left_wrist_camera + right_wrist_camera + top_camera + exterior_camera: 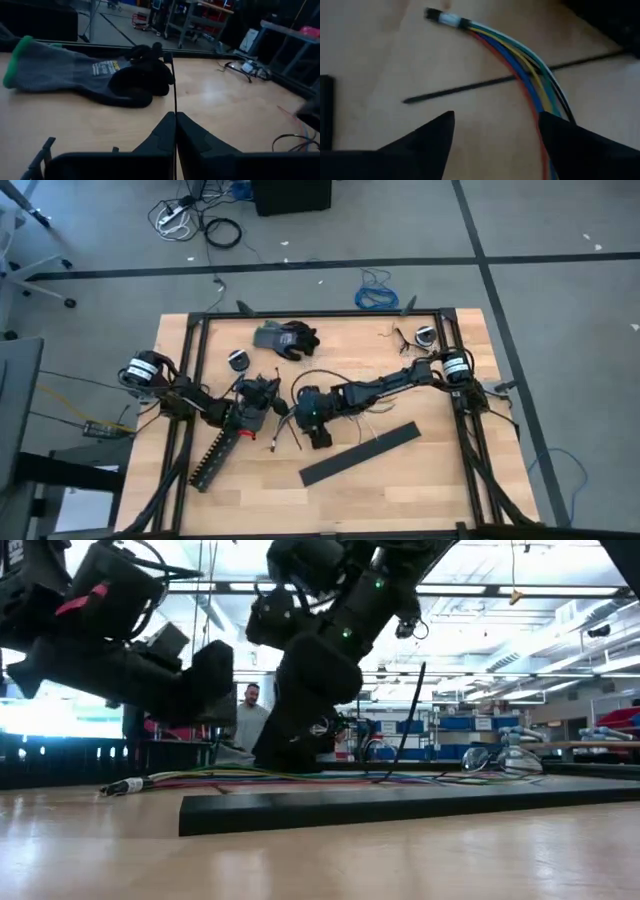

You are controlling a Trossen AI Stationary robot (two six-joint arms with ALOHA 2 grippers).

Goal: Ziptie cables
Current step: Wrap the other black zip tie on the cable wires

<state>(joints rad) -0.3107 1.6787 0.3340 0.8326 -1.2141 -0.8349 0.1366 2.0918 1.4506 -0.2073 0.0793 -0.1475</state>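
1. The right gripper (495, 131) has its fingers spread wide and holding nothing, hanging just above the counter (420, 480) over a ziptie (470, 89) and the cables (530, 75). The left gripper (175, 131) has its fingers pressed together on the same ziptie, whose tail runs under the cables.
2. The wide flat black bar (360, 453) lies on the counter nearest the low camera, with the slotted duct (218, 452) beside the left arm; neither belongs to the job.
3. A work glove (85, 72) lies ahead of the left gripper, well away from the cables.
4. The cables lie loose and flat in the middle of the counter, crossing over the ziptie (no strip is wrapped around them).
5. My reading: nothing is tied yet. One ziptie is picked up; looping, threading and tightening all remain.
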